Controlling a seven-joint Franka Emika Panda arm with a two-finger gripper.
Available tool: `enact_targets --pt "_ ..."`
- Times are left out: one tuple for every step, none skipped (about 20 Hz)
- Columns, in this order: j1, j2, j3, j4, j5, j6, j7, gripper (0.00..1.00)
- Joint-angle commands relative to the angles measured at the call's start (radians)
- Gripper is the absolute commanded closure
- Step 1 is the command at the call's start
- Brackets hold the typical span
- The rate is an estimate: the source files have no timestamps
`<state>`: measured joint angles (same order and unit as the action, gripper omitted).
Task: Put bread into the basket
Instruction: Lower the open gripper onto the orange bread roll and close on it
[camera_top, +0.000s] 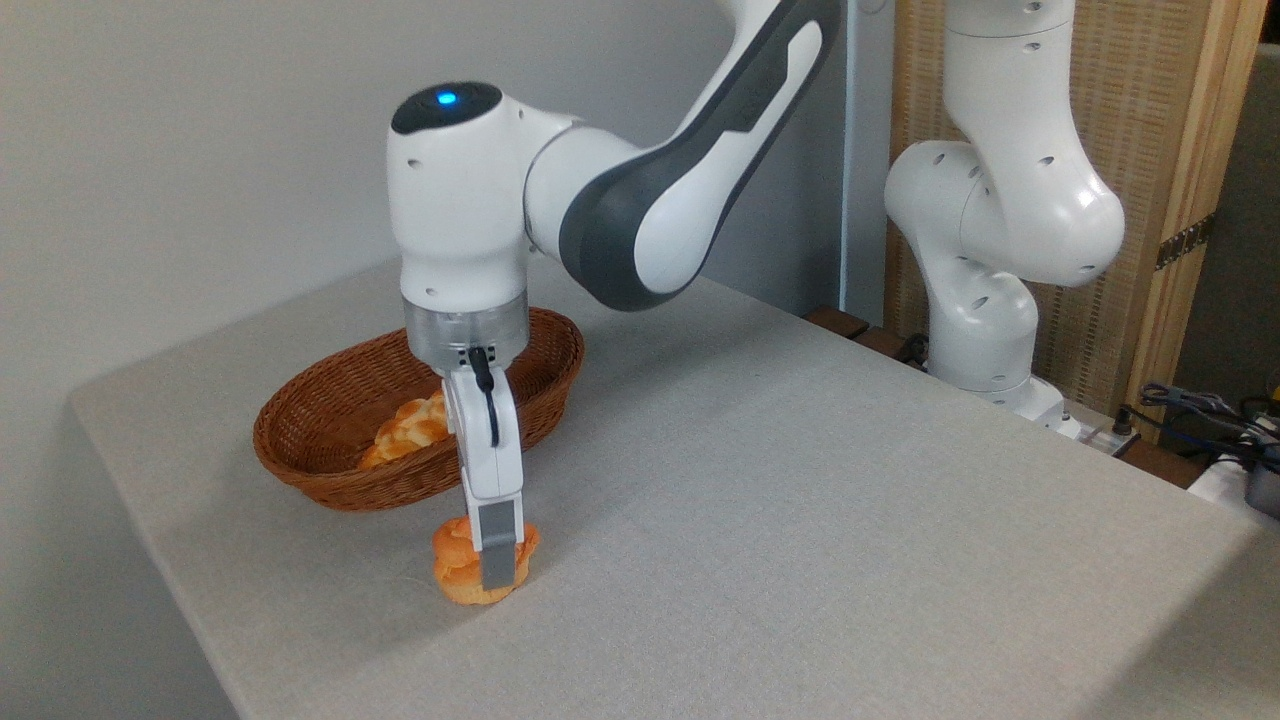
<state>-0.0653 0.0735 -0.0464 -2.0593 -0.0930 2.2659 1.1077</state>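
Table (800, 520) space around the bread (458, 567) is seen bare; the basket (330, 450), just behind it, is already occupied by a braided loaf (405, 428). The bun is found upright, swirl up, no long axis. The gripper (497, 568) is lowered over it; whether it is clamped cannot be told.

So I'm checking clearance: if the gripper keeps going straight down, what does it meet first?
The table: the gripper already straddles the bun, and its near finger nearly reaches the table beneath.
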Motion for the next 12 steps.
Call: enact_targets --pt "0.005 0.0 -0.02 -0.019 0.018 0.03 0.015 0.22" --pt "0.005 0.0 -0.021 -0.018 0.018 0.03 0.03 0.36" --pt "0.005 0.0 -0.021 -0.019 0.018 0.03 0.055 0.47" --pt "0.005 0.0 -0.021 -0.018 0.016 0.029 0.085 0.6" --pt "0.005 -0.001 -0.021 -0.018 0.016 0.029 0.105 0.64" --pt "0.005 -0.001 -0.021 -0.018 0.016 0.029 0.107 0.65" --pt "0.005 -0.001 -0.021 -0.018 0.016 0.029 0.109 0.66" --pt "0.005 -0.001 -0.021 -0.018 0.016 0.029 0.109 0.68" --pt "0.005 -0.001 -0.021 -0.018 0.016 0.029 0.109 0.68" --pt "0.005 -0.001 -0.021 -0.018 0.016 0.029 0.109 0.68" --pt "0.005 -0.001 -0.021 -0.016 0.016 0.029 0.109 0.68" --pt "0.005 -0.003 -0.021 -0.015 0.016 0.029 0.109 0.69"
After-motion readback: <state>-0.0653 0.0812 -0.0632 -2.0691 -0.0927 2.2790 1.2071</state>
